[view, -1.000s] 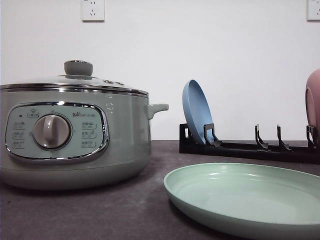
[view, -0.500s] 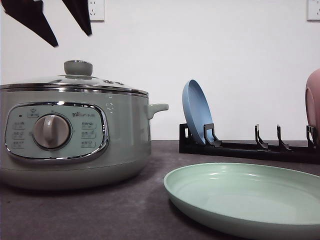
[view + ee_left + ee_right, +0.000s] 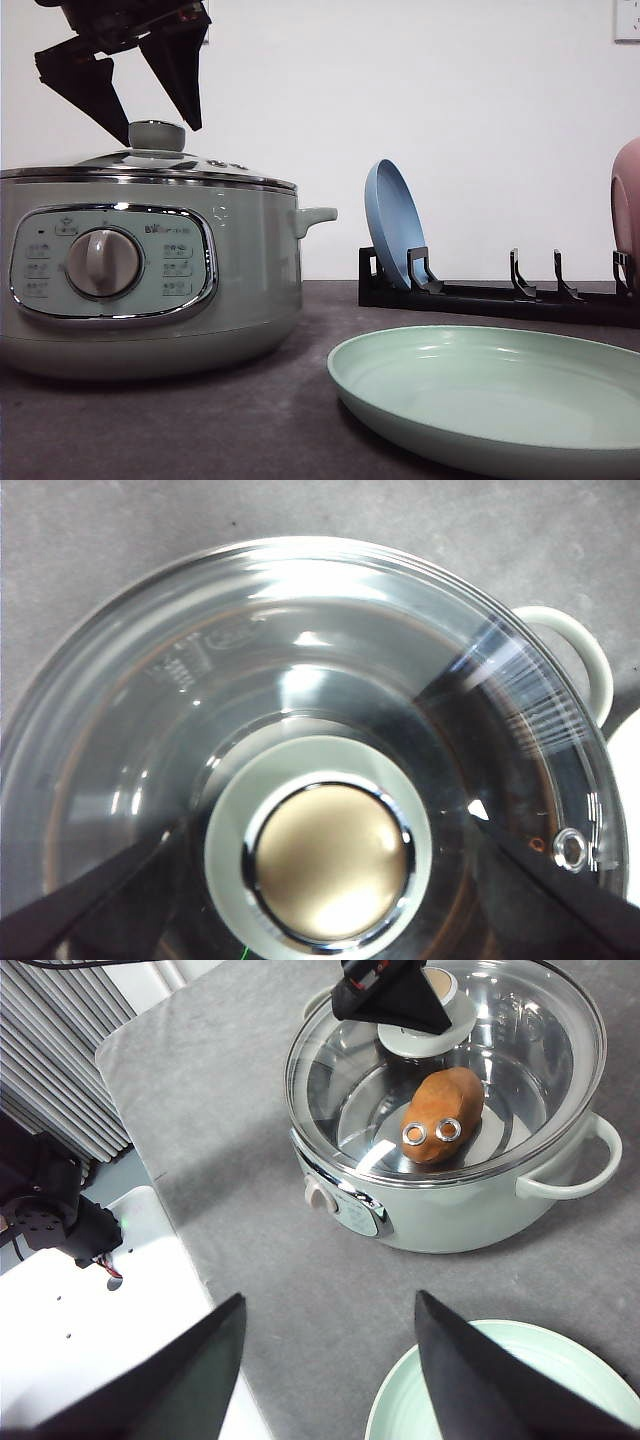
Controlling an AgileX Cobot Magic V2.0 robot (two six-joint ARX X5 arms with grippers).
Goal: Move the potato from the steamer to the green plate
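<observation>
White wall [image 3: 480, 100], wall socket [image 3: 627, 20], grey tabletop [image 3: 200, 420]

The round sage-green steamer [image 3: 150, 270] has a smooth, satin-glossy body, a polished chrome rim around its control panel and a clear, reflective glass lid [image 3: 450, 1070]. The lid's pale green knob [image 3: 320, 845] carries a shiny brass-coloured metal cap. Under the glass, the oval orange-brown potato [image 3: 442, 1115] looks matt and slightly dimpled. Beside the steamer, the wide mint-green plate [image 3: 490, 400] is smooth with a soft sheen; the grey tabletop [image 3: 200, 420] is dull and finely textured.

Glass lid [image 3: 470, 1080] over potato [image 3: 443, 1115]
</observation>
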